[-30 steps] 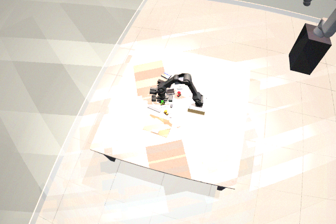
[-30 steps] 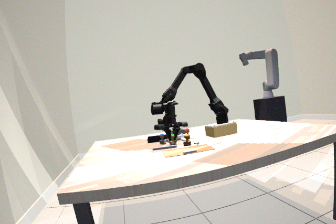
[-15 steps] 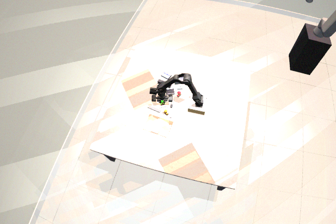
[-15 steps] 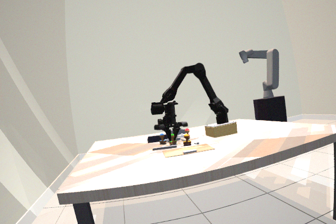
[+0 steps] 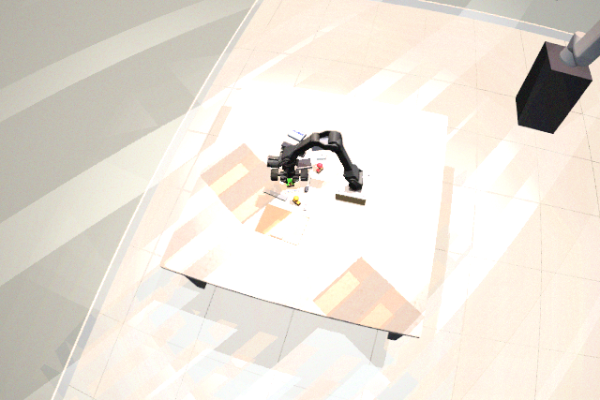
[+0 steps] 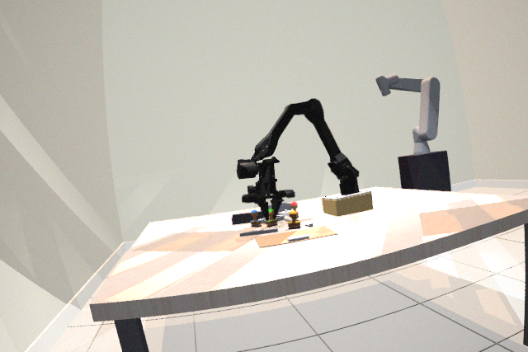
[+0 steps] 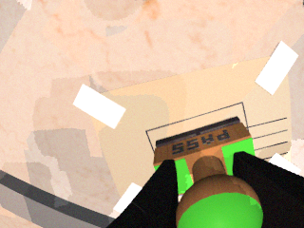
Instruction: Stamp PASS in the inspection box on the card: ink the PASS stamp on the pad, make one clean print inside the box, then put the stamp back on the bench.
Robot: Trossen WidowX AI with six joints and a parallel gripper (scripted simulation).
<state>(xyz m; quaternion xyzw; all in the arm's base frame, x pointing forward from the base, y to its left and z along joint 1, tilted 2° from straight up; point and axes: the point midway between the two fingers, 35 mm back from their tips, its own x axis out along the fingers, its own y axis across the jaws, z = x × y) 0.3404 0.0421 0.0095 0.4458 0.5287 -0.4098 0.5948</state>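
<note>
My gripper (image 7: 204, 166) (image 5: 289, 176) (image 6: 271, 206) is shut on the PASS stamp (image 7: 203, 143) (image 5: 290, 182) (image 6: 271, 217), which has a wooden handle, a green knob and a green base. The stamp stands upright, low over the tan card (image 7: 136, 110). Its base covers the lower edge of the thin-lined inspection box (image 7: 190, 118). I cannot tell whether it touches the card. Any print under the stamp is hidden.
White tabs (image 7: 99, 105) (image 7: 276, 67) sit at the card's corners. A red-knobbed stamp (image 5: 319, 167) (image 6: 294, 204), a yellow one (image 5: 296, 200) (image 6: 293, 219) and a blue one (image 6: 255, 217) stand close by. A dark bar (image 7: 38, 193) (image 6: 257, 233) lies nearby. A tan box (image 5: 350, 198) (image 6: 346, 204) sits at my arm's base. A grey arm on a dark pedestal (image 6: 424, 171) stands off the table.
</note>
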